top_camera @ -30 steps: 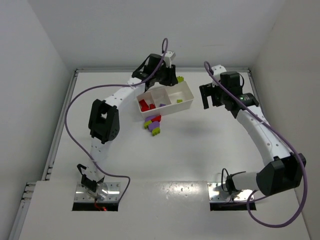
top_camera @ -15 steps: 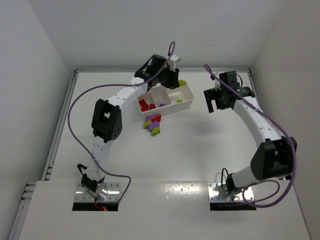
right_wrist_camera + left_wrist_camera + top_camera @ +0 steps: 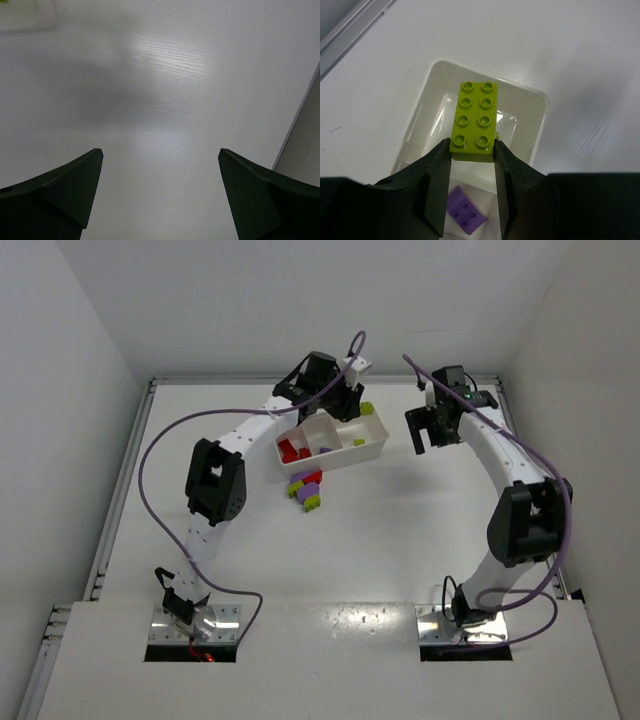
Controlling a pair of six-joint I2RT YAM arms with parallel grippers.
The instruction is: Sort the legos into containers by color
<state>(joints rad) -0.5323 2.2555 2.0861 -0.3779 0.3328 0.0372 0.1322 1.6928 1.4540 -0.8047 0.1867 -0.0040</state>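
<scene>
My left gripper (image 3: pixel 356 406) is shut on a lime green lego (image 3: pixel 368 408) and holds it above the right end compartment of the white tray (image 3: pixel 352 455). In the left wrist view the green lego (image 3: pixel 473 121) sits between the gripper (image 3: pixel 472 150) fingers over the tray (image 3: pixel 540 100), with a purple lego (image 3: pixel 465 214) in the compartment beside it. Red legos (image 3: pixel 292 450) lie in the left compartment, a purple one (image 3: pixel 325 451) in the middle, a green one (image 3: pixel 358 442) in the right. My right gripper (image 3: pixel 430 438) is open and empty over bare table right of the tray; it also shows in the right wrist view (image 3: pixel 160 155).
A small heap of loose legos (image 3: pixel 307 490) in purple, red and green lies on the table just in front of the tray. The tray's corner (image 3: pixel 25 20) shows at the top left of the right wrist view. The enclosure wall (image 3: pixel 302 130) stands close on the right.
My left gripper has turned with the green lego, staying near the tray's right end. My right gripper has come down lower.
</scene>
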